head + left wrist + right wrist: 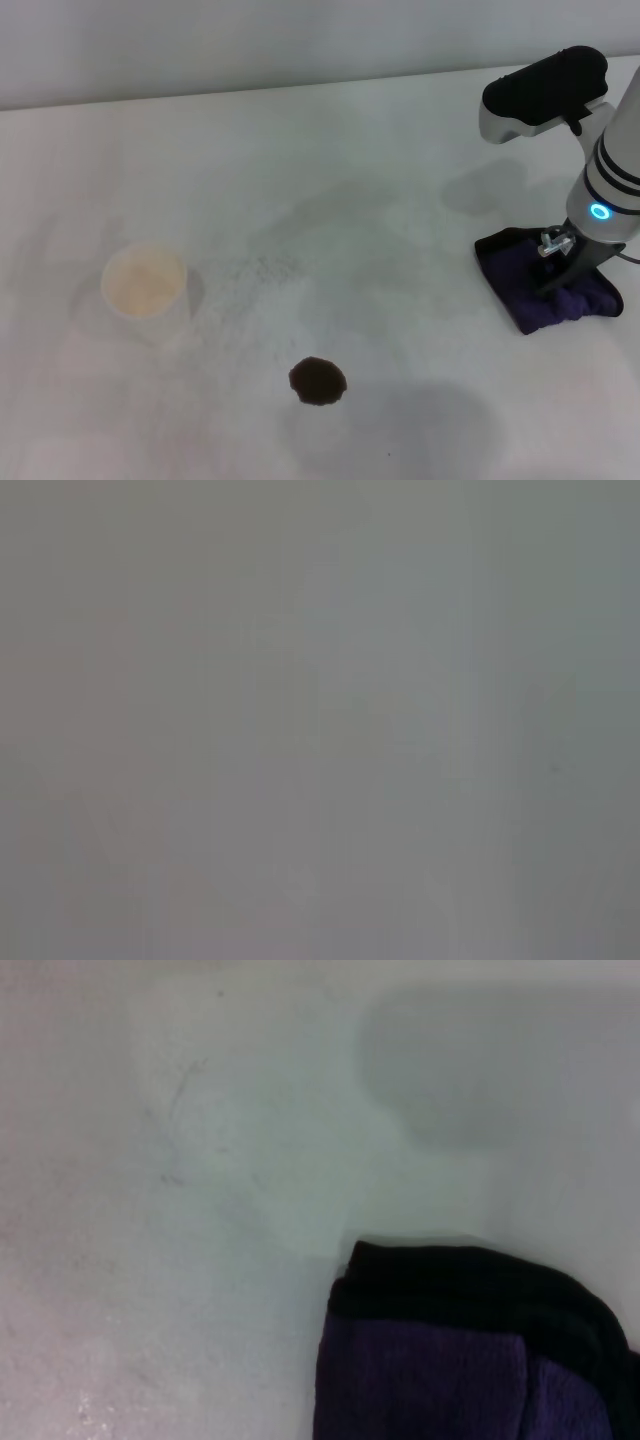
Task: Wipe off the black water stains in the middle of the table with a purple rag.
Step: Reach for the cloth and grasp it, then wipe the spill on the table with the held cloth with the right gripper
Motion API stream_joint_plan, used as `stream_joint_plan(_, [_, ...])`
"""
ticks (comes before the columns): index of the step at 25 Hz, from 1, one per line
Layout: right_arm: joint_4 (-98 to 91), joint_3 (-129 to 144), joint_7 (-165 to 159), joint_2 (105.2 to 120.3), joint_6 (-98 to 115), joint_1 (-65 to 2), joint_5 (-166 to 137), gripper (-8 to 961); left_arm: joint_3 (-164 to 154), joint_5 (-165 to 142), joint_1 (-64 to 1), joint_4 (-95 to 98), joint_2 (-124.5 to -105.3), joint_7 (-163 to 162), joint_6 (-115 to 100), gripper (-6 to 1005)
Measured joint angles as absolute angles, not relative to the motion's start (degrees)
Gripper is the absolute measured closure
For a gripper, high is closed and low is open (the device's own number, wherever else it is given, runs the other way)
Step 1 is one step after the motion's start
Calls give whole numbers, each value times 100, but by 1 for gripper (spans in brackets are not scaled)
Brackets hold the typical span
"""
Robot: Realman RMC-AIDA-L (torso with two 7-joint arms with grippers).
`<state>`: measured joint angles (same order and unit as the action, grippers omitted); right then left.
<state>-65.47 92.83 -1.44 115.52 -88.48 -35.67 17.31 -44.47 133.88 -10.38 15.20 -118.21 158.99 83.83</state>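
The purple rag [545, 300] lies bunched on the white table [330, 200] at the right side; it also shows in the right wrist view [470, 1360], with its black edging uppermost. My right gripper [560, 278] reaches down onto the middle of the rag and touches it. The black water stain [318, 381] is a small round dark blot near the table's front middle, well to the left of the rag and apart from it. My left gripper is out of view; the left wrist view shows only plain grey.
A white paper cup [145, 281] stands upright at the left, up and to the left of the stain. Faint grey smudges [330, 215] mark the table's middle. The table's far edge [300, 88] runs along the top.
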Motion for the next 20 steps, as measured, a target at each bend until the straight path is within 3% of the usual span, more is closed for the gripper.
stream_joint_plan(7, [-6565,9287,-152,11571,-8876,-3556,1754,829,-4447,13385,-1050,1520,-11817,15899,8366,106])
stream_joint_plan(20, [-7310,10305,-649,11607,-8971,-3821,2811,856,-4446,13388,-1070,1520,-11818,15899,8367,107])
